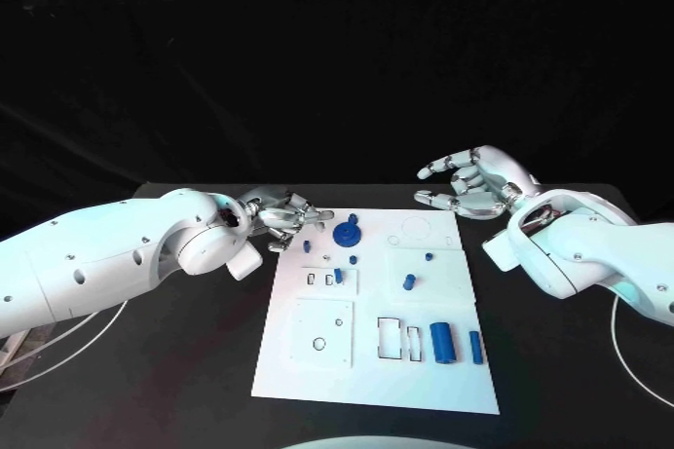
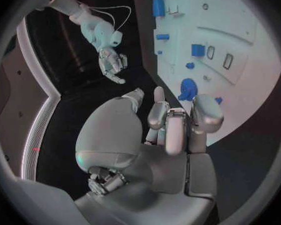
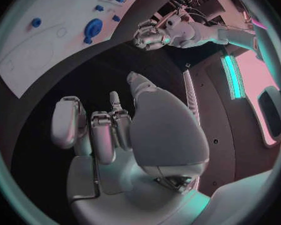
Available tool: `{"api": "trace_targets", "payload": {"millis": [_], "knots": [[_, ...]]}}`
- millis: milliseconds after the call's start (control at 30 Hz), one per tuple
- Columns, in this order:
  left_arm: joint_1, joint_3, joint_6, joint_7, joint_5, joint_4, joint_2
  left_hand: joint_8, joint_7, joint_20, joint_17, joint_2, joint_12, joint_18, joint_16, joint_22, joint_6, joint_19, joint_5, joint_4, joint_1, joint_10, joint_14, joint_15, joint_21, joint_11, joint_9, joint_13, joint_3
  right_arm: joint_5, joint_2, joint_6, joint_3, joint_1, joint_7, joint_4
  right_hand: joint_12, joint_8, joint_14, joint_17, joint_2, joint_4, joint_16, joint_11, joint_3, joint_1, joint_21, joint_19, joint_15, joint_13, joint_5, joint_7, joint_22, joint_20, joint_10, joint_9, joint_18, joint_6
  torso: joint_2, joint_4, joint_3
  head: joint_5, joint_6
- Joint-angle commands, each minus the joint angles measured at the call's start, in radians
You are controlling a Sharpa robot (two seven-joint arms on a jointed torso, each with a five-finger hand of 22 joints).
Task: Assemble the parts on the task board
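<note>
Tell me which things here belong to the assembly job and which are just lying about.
Job:
white task board
round blue part
blue cylinder
blue bar
small blue peg
left hand, right hand, both holding nothing

Lying about:
black table
white cable

The white task board (image 1: 368, 371) lies flat on the black tabletop (image 1: 183, 371). A round blue part (image 1: 347, 236) sits near its far edge, with small blue pieces (image 1: 409, 280) around the middle. Two blue cylinders (image 1: 444, 342) lie side by side near its right edge.
</note>
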Motion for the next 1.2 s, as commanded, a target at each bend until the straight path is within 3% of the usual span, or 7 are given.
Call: {"api": "trace_targets", "payload": {"millis": [33,167,267,533,633,867,1200], "knots": [[0.019,-0.001,0.155,-0.232,-0.140,-0.017,0.026,0.004,-0.005,0.003,0.109,0.006,0.003,-0.010,0.003,0.010,0.003,0.006,0.000,0.002,-0.009,0.003,0.065,-0.009,0.008,0.000,0.003,0.002,0.001,0.069,0.000,0.014,0.000,0.004,0.017,-0.019,-0.003,0.004,0.086,0.182,-0.002,0.003,-0.006,0.001,0.000,0.007,-0.005,-0.004,0.002,0.143,0.001,0.001,-0.001,-0.003,0.013,0.001,0.010,0.008,-0.008,0.0047,0.0038,-0.001,-0.008],[0.043,-0.017,0.198,-0.298,-0.164,-0.044,0.066,-0.006,-0.002,0.003,0.109,0.006,0.005,-0.011,0.003,0.022,-0.005,0.004,0.000,0.002,-0.041,0.002,0.065,-0.007,0.017,0.003,0.000,0.004,-0.007,0.071,0.005,0.018,0.000,0.006,0.006,-0.035,-0.004,0.004,0.085,0.180,-0.003,0.003,-0.007,0.001,-0.001,0.008,-0.005,-0.004,0.002,0.142,0.001,0.000,-0.001,-0.003,0.013,0.001,0.010,0.007,-0.011,0.0057,0.0047,-0.003,-0.013],[0.053,-0.024,0.220,-0.335,-0.172,-0.063,0.095,-0.020,0.000,0.004,0.109,0.010,0.007,-0.012,0.003,0.029,-0.005,0.002,0.000,0.002,-0.060,0.003,0.066,-0.006,0.024,0.005,-0.008,0.007,-0.013,0.068,0.009,0.023,0.000,0.006,-0.004,-0.042,-0.004,0.004,0.085,0.180,-0.003,0.003,-0.007,0.001,-0.001,0.008,-0.005,-0.004,0.002,0.142,0.001,0.000,-0.001,-0.003,0.013,0.001,0.010,0.007,-0.011,0.0055,0.0056,-0.003,-0.015],[0.070,-0.035,0.252,-0.395,-0.190,-0.115,0.168,-0.037,0.001,0.006,0.109,0.012,0.010,-0.013,0.002,0.036,0.003,-0.002,0.000,0.002,-0.083,0.005,0.065,-0.004,0.030,0.006,-0.020,0.013,-0.025,0.057,0.016,0.030,0.000,0.007,-0.031,-0.055,-0.004,0.004,0.085,0.177,-0.006,0.005,-0.008,0.000,-0.003,0.005,-0.009,-0.006,0.002,0.142,0.000,0.000,-0.004,-0.004,0.012,0.001,0.011,0.007,-0.010,0.0060,0.0040,-0.005,-0.026],[0.076,-0.045,0.266,-0.410,-0.196,-0.129,0.189,-0.039,0.001,0.006,0.109,0.011,0.010,-0.013,0.002,0.037,0.004,-0.002,0.000,0.002,-0.086,0.005,0.065,-0.004,0.031,0.006,-0.022,0.013,-0.027,0.053,0.018,0.034,0.000,0.007,-0.038,-0.058,-0.005,0.004,0.084,0.175,-0.006,0.008,-0.008,0.000,-0.004,0.003,-0.011,-0.007,0.001,0.141,0.000,0.000,-0.006,-0.004,0.012,0.001,0.011,0.007,-0.010,0.0068,0.0039,-0.006,-0.028],[0.082,-0.060,0.301,-0.431,-0.201,-0.156,0.229,-0.043,0.002,0.007,0.109,0.009,0.008,-0.013,0.002,0.040,0.006,-0.003,0.000,0.002,-0.092,0.002,0.065,-0.004,0.033,0.007,-0.025,0.009,-0.033,0.048,0.022,0.036,0.000,0.007,-0.046,-0.062,-0.006,0.004,0.084,0.174,-0.006,0.010,-0.009,0.000,-0.005,0.000,-0.013,-0.009,0.001,0.140,0.000,0.000,-0.007,-0.004,0.011,0.002,0.012,0.007,-0.007,0.0062,0.0040,-0.004,-0.031],[0.083,-0.066,0.334,-0.443,-0.197,-0.187,0.264,-0.045,0.002,0.007,0.108,0.010,0.003,-0.013,0.002,0.042,0.008,-0.003,0.000,0.002,-0.095,-0.003,0.065,-0.003,0.034,0.007,-0.026,0.002,-0.035,0.046,0.024,0.038,0.000,0.007,-0.050,-0.064,-0.006,0.004,0.084,0.174,-0.006,0.010,-0.009,0.000,-0.005,0.000,-0.013,-0.009,0.001,0.140,0.000,0.000,-0.007,-0.004,0.011,0.002,0.012,0.007,-0.008,0.0048,0.0039,-0.002,-0.037]]}}
